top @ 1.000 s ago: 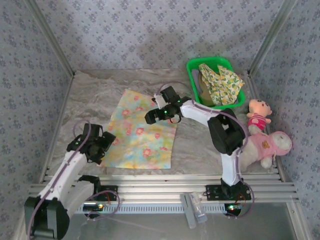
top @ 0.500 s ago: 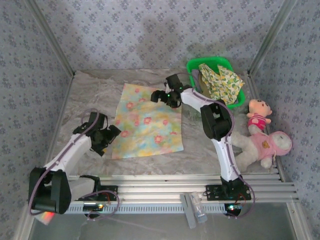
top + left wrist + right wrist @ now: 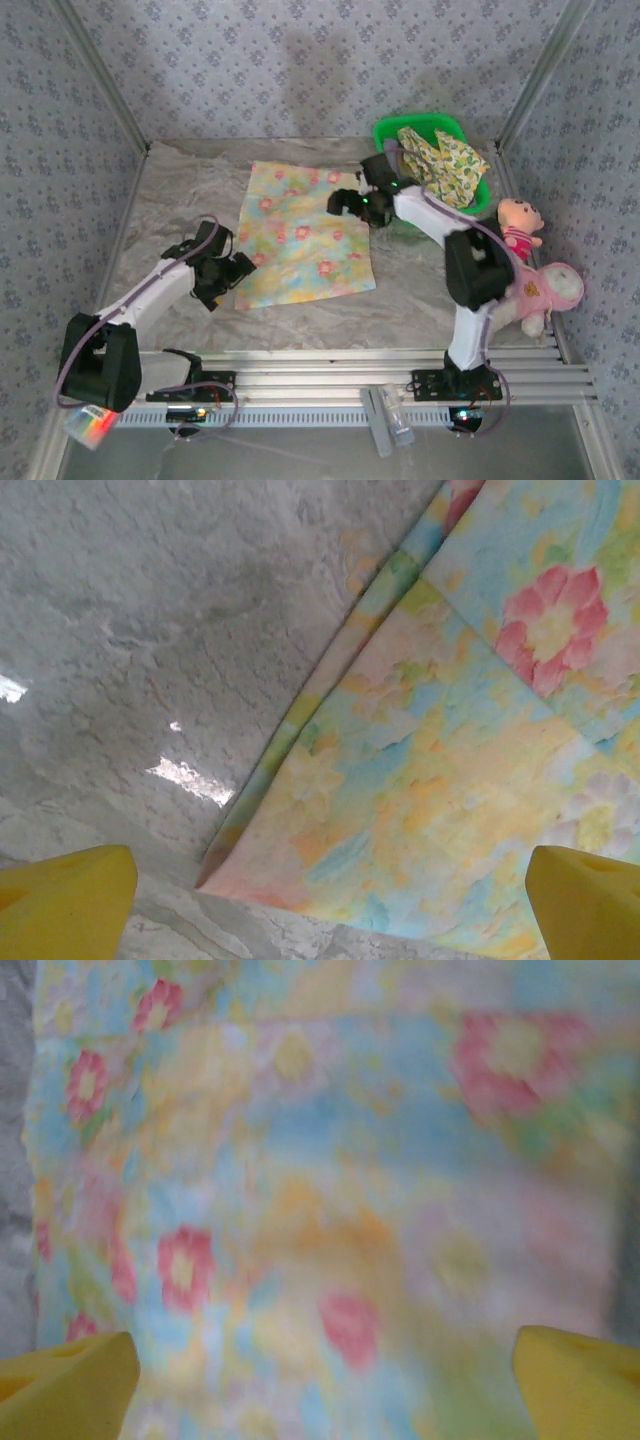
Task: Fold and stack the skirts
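A pastel floral skirt lies spread flat in the middle of the marble table. My left gripper hovers open at the skirt's near left corner; its yellow fingertips frame that corner of the floral skirt, nothing between them. My right gripper hangs open over the skirt's far right edge, with the floral skirt blurred below its yellow fingertips. A yellow-green fruit-print skirt is heaped in the green basket, with an olive cloth under it.
The green basket stands at the back right, just beyond my right gripper. Two pink plush toys lie along the right edge. Bare marble table stretches left of the skirt. Patterned walls close in the back and both sides.
The floral skirt has shifted right and toward the back. My right gripper has swung right toward the basket. My left gripper has followed right along the skirt's near left corner.
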